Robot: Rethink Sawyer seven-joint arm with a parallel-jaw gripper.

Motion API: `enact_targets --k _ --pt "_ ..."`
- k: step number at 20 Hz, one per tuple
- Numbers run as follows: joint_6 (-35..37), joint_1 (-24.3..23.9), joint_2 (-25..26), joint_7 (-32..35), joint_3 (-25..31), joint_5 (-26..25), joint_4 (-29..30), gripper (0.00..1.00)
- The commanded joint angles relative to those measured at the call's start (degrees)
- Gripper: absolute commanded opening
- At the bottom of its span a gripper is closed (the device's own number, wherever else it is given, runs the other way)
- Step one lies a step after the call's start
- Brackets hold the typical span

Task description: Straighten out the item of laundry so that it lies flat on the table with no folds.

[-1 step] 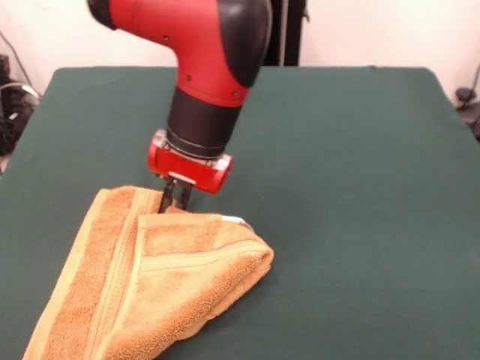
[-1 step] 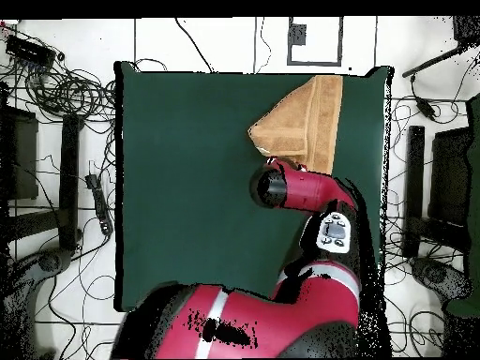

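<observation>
No brand, label or readable writing can be made out on any surface. A small white tag [image 1: 235, 220] is seen at the far edge of the towel [image 1: 150, 277], but whatever is printed on it is too small to read.

The towel is found folded over itself near the front left corner of the worktop [image 1: 352, 225] in the front view; in the overhead view it [image 2: 305, 122] lies against the top edge of the green cloth, right of centre. A triangular flap is laid over the lower layer, with paler woven bands running along both layers. The towel's near end is cut off by the bottom edge of the front view.

The gripper [image 1: 175, 196] is held at the towel's far edge, its dark fingers [image 1: 167, 196] brought close together with their tips down at the cloth. Whether a fold is pinched between them cannot be told, since the tips are partly hidden behind the raised terry edge. In the overhead view the gripper is concealed under the red and black arm [image 2: 300, 192].
</observation>
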Motion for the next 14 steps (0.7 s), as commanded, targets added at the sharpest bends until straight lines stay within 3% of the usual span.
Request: enact_targets --k 1,8,14 --pt "8.53 -3.44 2.01 -5.02 12.98 -3.73 5.77 0.00" --pt "15.42 -3.73 -0.03 -1.08 13.74 -2.39 10.84 0.00" --pt "15.77 -1.72 -0.79 1.75 11.55 -2.43 12.74 0.00"
